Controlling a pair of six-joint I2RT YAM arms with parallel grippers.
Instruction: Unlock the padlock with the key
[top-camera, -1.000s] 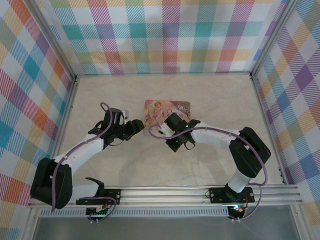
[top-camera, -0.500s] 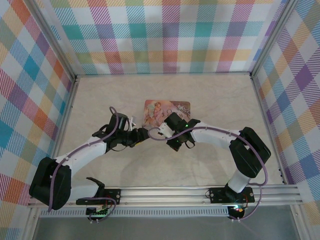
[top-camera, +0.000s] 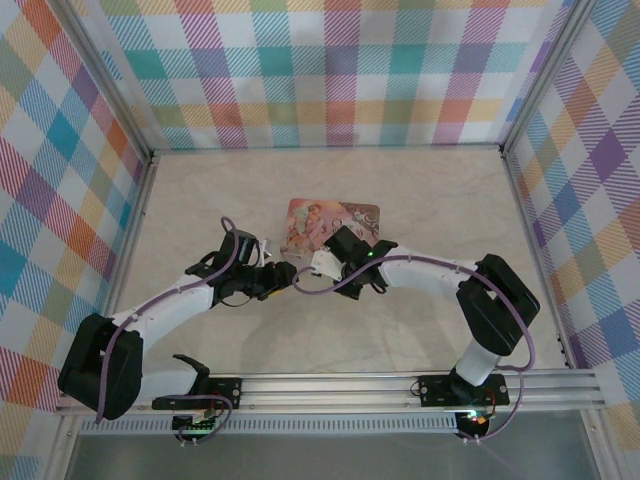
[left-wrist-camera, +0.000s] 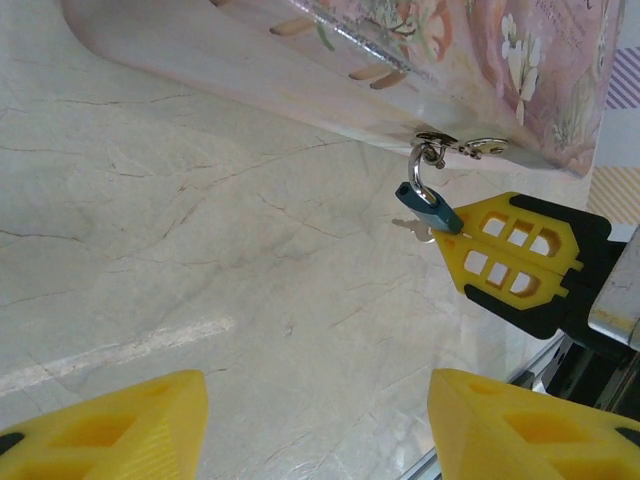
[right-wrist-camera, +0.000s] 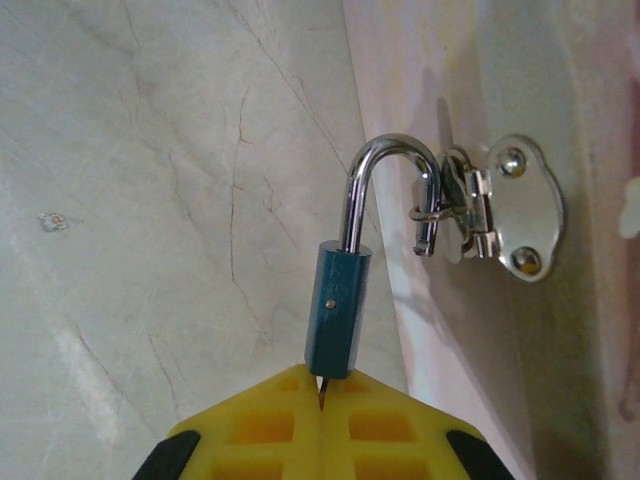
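My right fingers (right-wrist-camera: 328, 418) pinch the key (left-wrist-camera: 418, 232), seated in the padlock (right-wrist-camera: 337, 310) on the box's (right-wrist-camera: 565, 80) hasp (right-wrist-camera: 520, 205); left fingers (top-camera: 282, 276) half-open, empty, probably to brace.

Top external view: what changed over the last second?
The left gripper swung right toward the padlock, fingers open. The right gripper stayed shut on the key at the padlock's base, and the pink box stayed put.
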